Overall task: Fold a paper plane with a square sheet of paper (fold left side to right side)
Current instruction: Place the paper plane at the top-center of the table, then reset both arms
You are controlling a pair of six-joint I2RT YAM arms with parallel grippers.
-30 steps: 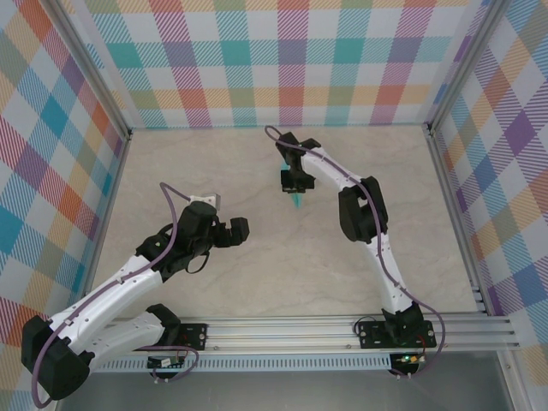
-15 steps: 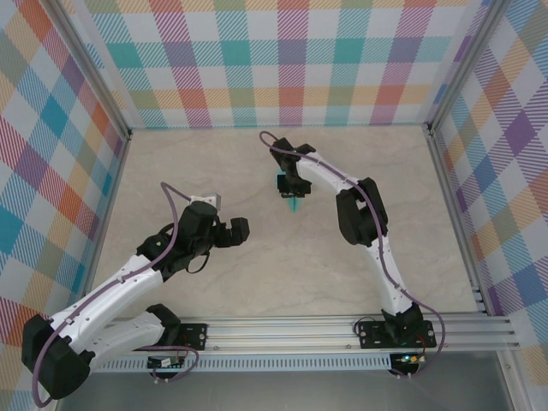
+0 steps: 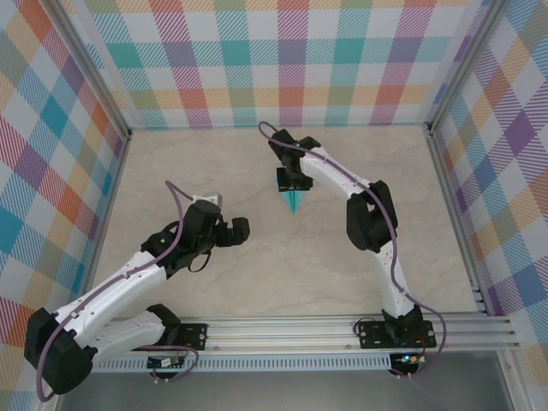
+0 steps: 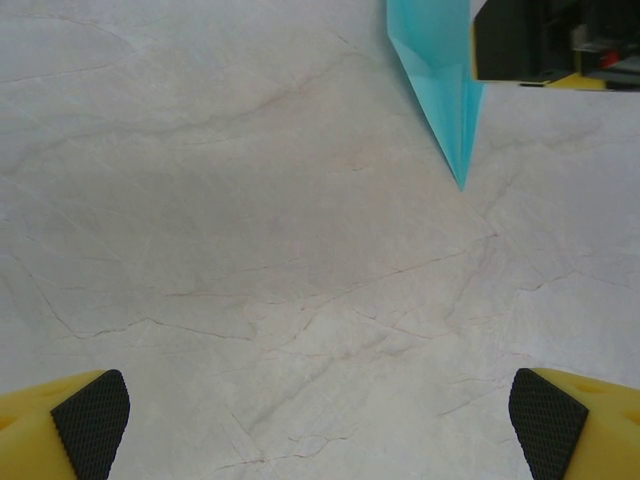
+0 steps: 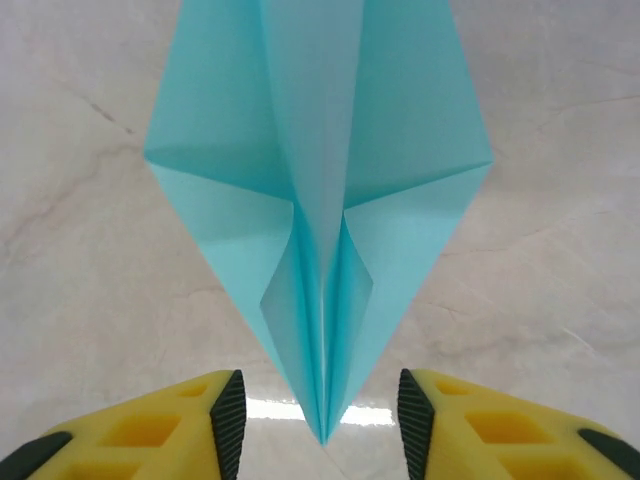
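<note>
The square sheet of paper shows folded into a turquoise paper plane (image 3: 294, 201), a narrow dart with a centre crease lying on the marble table. In the right wrist view the paper plane (image 5: 320, 190) fans out ahead, and its sharp end sits between the black pads (image 5: 228, 418) with a gap on each side. My right gripper (image 5: 320, 420) is open around that end, touching nothing; from above the right gripper (image 3: 288, 180) hovers over the plane. My left gripper (image 3: 238, 229) is wide open over bare table, with the plane (image 4: 440, 90) at the upper right of its view.
The table (image 3: 214, 163) is pale marble, walled by checked panels on three sides. An aluminium rail (image 3: 342, 330) with both arm bases runs along the near edge. The right arm's black housing (image 4: 545, 40) overlaps the plane in the left wrist view.
The right gripper's jaws have spread apart and let go of the paper plane, which now lies more exposed on the table. The left arm has barely shifted.
</note>
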